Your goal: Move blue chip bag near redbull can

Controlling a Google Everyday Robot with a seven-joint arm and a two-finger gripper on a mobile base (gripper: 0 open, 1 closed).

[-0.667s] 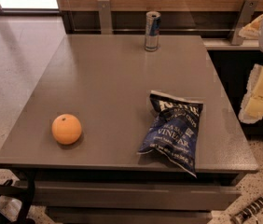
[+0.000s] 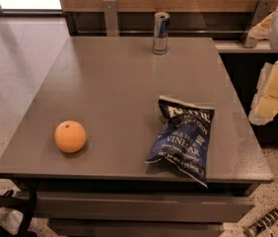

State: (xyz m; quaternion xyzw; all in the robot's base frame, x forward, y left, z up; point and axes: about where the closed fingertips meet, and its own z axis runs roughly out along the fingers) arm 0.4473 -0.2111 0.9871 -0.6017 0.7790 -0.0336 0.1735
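Note:
The blue chip bag lies flat near the table's front right, crinkled navy foil with white "VINEGAR" lettering. The redbull can stands upright at the far edge of the table, silver and blue with a shiny top, well behind the bag. The gripper shows as cream and white parts at the right edge of the view, beyond the table's right side and above floor level. It is apart from the bag and holds nothing I can see.
An orange sits at the front left of the grey table. A wooden wall with metal brackets runs behind the table. A dark counter stands to the right. A black chair part is at the lower left.

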